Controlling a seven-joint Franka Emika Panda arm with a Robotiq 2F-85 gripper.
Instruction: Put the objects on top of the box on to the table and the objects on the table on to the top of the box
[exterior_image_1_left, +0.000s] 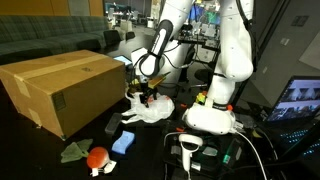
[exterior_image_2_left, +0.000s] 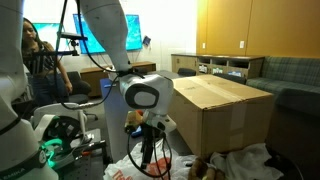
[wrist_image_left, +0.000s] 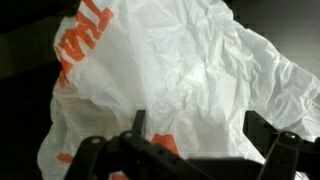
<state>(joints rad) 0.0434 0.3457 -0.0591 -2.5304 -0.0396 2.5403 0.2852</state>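
Note:
A crumpled white plastic bag with orange print lies on the dark table in front of the robot base; it also shows in an exterior view and fills the wrist view. My gripper hangs just above the bag, fingers spread wide apart with the bag between them, not closed on it. A large cardboard box stands beside the bag; its top looks bare in both exterior views. A blue block, a green cloth and a red ball-like toy lie on the table near the box.
The robot base stands beside the bag. A VR controller and cables lie in front of it. A laptop sits at the table's edge. A sofa is behind the box.

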